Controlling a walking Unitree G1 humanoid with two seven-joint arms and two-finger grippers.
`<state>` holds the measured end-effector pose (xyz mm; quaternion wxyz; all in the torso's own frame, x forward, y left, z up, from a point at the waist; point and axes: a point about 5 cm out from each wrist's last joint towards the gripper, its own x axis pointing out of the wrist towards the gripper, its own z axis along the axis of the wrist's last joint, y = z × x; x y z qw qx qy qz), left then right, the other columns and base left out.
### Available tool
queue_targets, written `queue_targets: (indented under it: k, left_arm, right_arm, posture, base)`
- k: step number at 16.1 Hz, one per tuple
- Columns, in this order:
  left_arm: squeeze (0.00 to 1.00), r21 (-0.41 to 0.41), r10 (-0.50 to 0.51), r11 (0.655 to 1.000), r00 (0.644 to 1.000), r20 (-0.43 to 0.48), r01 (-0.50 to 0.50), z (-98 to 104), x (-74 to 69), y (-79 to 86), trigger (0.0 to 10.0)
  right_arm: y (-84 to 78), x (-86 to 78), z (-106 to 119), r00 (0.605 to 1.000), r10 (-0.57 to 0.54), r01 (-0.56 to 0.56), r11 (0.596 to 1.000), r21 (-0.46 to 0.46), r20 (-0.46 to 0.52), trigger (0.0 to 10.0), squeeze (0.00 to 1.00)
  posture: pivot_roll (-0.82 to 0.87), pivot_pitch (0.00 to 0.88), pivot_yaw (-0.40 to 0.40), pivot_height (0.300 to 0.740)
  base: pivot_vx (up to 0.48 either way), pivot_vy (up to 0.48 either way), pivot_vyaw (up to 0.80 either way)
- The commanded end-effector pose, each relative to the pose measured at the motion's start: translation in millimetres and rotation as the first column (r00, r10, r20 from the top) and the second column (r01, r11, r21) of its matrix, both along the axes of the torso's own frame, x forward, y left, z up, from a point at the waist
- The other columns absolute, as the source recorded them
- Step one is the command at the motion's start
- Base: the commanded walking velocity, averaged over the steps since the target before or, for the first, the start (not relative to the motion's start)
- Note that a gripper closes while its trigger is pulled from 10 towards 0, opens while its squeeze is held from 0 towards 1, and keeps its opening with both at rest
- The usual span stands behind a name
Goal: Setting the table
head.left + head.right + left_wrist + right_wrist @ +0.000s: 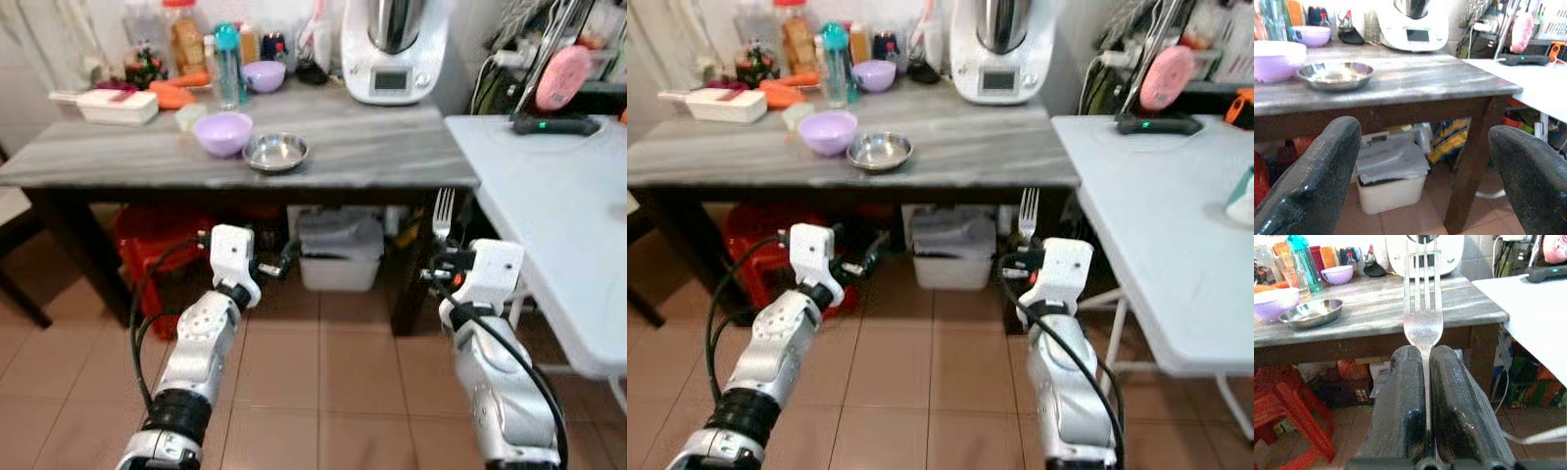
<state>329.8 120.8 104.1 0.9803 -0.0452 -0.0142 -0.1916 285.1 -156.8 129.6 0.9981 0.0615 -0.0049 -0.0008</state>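
Steel bowl (275,152): looks empty to me, beside purple bowl (223,133) on grey table (372,152).
My right gripper (1422,382): clenched on upright fork (1422,308).
My left gripper (1425,166): fingers spread, holding nothing.

A grey wooden table (372,157) stood on a tan tiled floor (323,372), with a white table (558,215) beside its right edge.

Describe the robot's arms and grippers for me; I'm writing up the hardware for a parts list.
Both arms are silver metal tubes with darker black joint rings, each ending in a white boxy wrist housing. Black cables loop along the outside of each arm. The left gripper and right gripper each have two long, glossy black fingers with rounded tips.
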Motion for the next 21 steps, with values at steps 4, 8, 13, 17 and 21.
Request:
queue_targets:
  k: [4, 8, 13, 17, 21]
  left_arm:
    - [0.0, 0.015, 0.019, 1.0, 1.0, 0.004, -0.019, 1, 1.2, 9.5, 10.0]
    - [0.0, 0.017, 0.015, 1.0, 1.0, 0.005, -0.015, 2, 1.3, 8.5, 10.0]
    - [0.0, 0.08, 0.131, 0.987, 0.989, 0.073, -0.137, 6, -13.4, 35.3, 10.0]
    - [0.0, 0.096, 0.146, 0.984, 0.987, 0.067, -0.152, 1, -36.0, 42.9, 10.0]
    - [0.0, 0.112, 0.126, 0.985, 0.992, 0.03, -0.128, -7, -51.4, 40.7, 10.0]
  right_arm:
    - [9.0, 1.5, 7, 0.999, 0.026, -0.026, 1.0, 0.01, 0.029, 10.0, 0.0]
    - [8.5, 1.4, 6, 0.999, 0.023, -0.023, 1.0, 0.01, 0.029, 10.0, 0.0]
    - [-8.1, -6.3, 11, 0.998, -0.012, 0.015, 0.999, -0.041, 0.059, 10.0, 0.0]
    - [-20.3, -15.4, 9, 0.997, -0.036, 0.041, 0.996, -0.075, 0.061, 10.0, 0.0]
    - [-25.2, -21.1, 4, 0.997, -0.065, 0.067, 0.996, -0.062, 0.041, 10.0, 0.0]
  posture:
    - [-0.13, 0.0, 0.012, 0.74]
    - [-0.13, 0.0, 0.012, 0.74]
    - [-0.13, 0.0, 0.01, 0.74]
    - [-0.11, 0.0, 0.006, 0.74]
    - [-0.11, 0.0, 0.011, 0.74]
  base:
    - [0.396, 0.0, 0.0]
    - [0.386, 0.0, 0.32]
    - [0.364, 0.0, 0.0]
    - [0.364, 0.0, 0.0]
    - [0.362, 0.0, 0.0]
